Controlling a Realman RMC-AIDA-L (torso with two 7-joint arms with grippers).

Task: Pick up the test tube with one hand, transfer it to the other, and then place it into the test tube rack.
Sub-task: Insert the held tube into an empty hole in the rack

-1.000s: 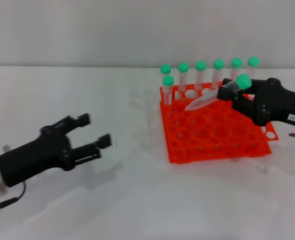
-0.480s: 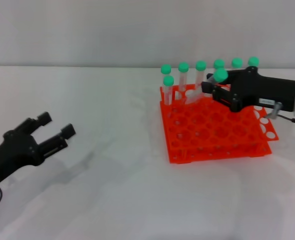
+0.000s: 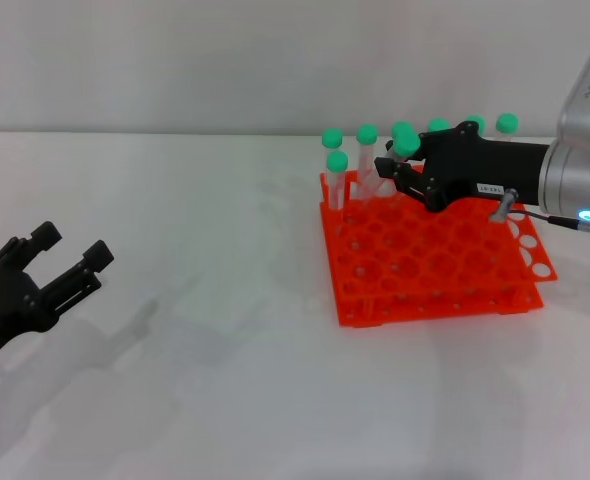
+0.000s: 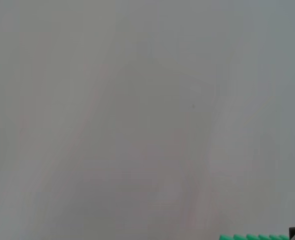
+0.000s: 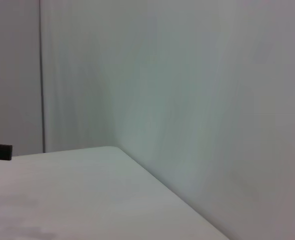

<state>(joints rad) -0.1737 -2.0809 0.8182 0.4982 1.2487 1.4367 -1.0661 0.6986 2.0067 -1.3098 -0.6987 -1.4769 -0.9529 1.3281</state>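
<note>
My right gripper (image 3: 399, 166), black with a small white label, is shut on the test tube (image 3: 389, 176) just below its green cap. The clear tube hangs tilted, tip down and to the left, over the back rows of the orange-red test tube rack (image 3: 430, 265). I cannot tell whether the tip is inside a hole. At the far lower left of the head view my left gripper (image 3: 72, 247) is open and holds nothing, well away from the rack. Neither wrist view shows that arm's own fingers.
Several green-capped tubes (image 3: 367, 140) stand upright along the rack's back row, with one more (image 3: 337, 165) at its left corner. The white table (image 3: 205, 330) stretches between the two arms. A row of green caps (image 4: 252, 237) shows in the left wrist view.
My right gripper has carried the tube to the left, over the rack's back rows, and turned it more upright. The left gripper has drawn back towards the lower left, still open.
</note>
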